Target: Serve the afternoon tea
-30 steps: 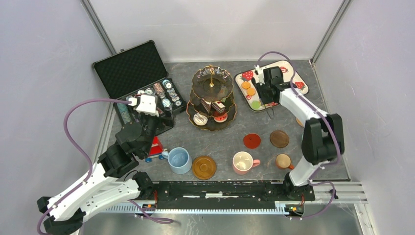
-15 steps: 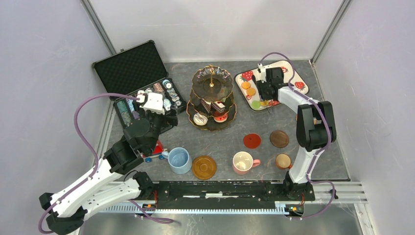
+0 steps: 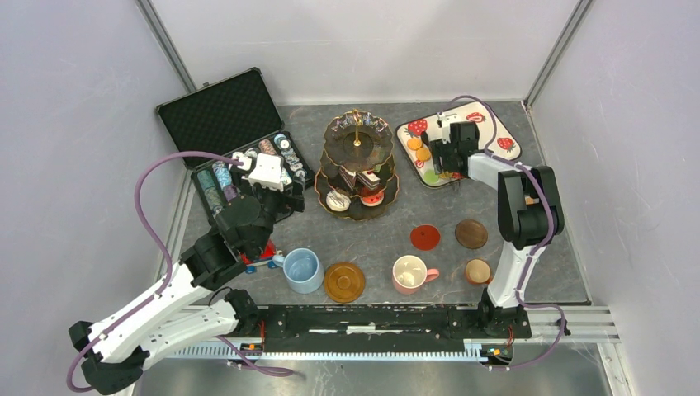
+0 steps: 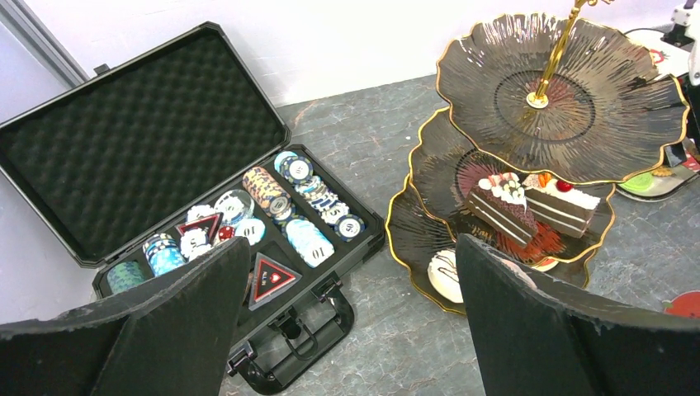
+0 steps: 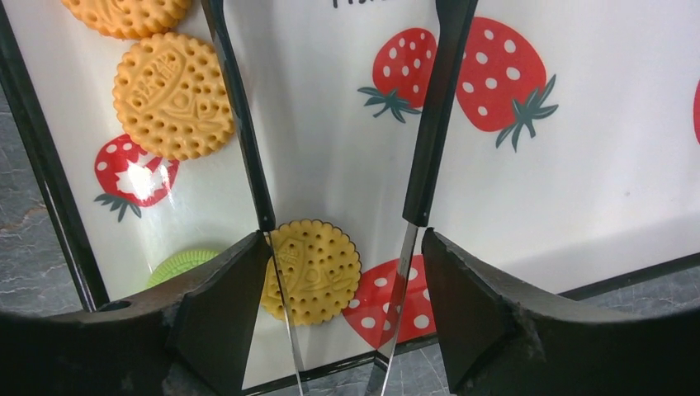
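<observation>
1. The left gripper is spread wide with nothing in it. It hovers over the table by the poker chip case, facing the stand. It is best left there, clear of the tiers.
2. At the back right, the right gripper hangs over the strawberry tray, pinching a pair of tongs. The two tong arms lie against the inner faces of its fingers and stand parted. Their far ends run out of the wrist view, so I cannot tell where the tips sit.
3. The step looks like lifting a biscuit off the tray for the stand. The small yellow biscuit lies off-centre, partly under the left tong arm.
   - Shift until it sits squarely between the arms.
   - Come down near the tray's surface and squeeze gently, because a thin, flat piece can easily skid away.
4. The stand is in the middle of the table, dark with wavy gold rims. Its top tier is bare. The middle tier holds two cake slices.
5. On the tray, a larger yellow biscuit has a dotted, embossed face. A green piece peeks out near the tray's edge.
</observation>
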Robot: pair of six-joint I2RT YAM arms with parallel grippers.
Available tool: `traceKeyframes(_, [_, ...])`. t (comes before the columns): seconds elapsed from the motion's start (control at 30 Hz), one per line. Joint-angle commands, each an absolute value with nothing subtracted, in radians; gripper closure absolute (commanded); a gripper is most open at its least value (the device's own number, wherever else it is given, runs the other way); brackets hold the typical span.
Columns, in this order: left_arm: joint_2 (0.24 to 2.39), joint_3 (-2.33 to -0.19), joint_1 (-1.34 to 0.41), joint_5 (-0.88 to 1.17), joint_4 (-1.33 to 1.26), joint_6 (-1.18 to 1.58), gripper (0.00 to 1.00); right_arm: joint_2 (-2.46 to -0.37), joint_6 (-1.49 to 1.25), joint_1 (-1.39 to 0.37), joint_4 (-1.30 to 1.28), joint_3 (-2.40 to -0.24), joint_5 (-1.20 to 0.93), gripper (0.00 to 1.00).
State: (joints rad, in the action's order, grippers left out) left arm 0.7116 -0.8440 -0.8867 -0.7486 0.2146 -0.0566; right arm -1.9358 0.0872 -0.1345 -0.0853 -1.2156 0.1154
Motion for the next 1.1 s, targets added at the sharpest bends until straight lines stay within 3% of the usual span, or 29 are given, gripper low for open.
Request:
traceKeyframes(0.0, [0.705, -0.847, -0.882, -0.733, 0.199, -0.018, 0.0, -1.891, 0.069, -0.133, -0.008, -1.139, 0.113, 0.24])
traceKeyframes(0.23, [0.7, -0.847, -0.882, -0.731, 0.202, -0.016, 0.0, -1.902, 0.03, -0.122, 0.062, -1.105, 0.075, 0.27])
traceKeyframes(0.43, [0.704, -0.847, -0.882, -0.731, 0.204, -0.014, 0.0, -1.881, 0.015, -0.118, 0.028, -1.112, 0.062, 0.42])
traceKeyframes(0.83, [0.687, -0.85, -0.882, -0.721, 0.207, -0.011, 0.0, -1.768, 0.031, -0.117, -0.413, -1.32, 0.006, 0.45])
traceKeyframes(1.07, [0.671, -0.851, -0.882, -0.699, 0.215, 0.021, 0.0, -1.802, 0.025, -0.126, -0.48, -1.384, -0.039, 0.46])
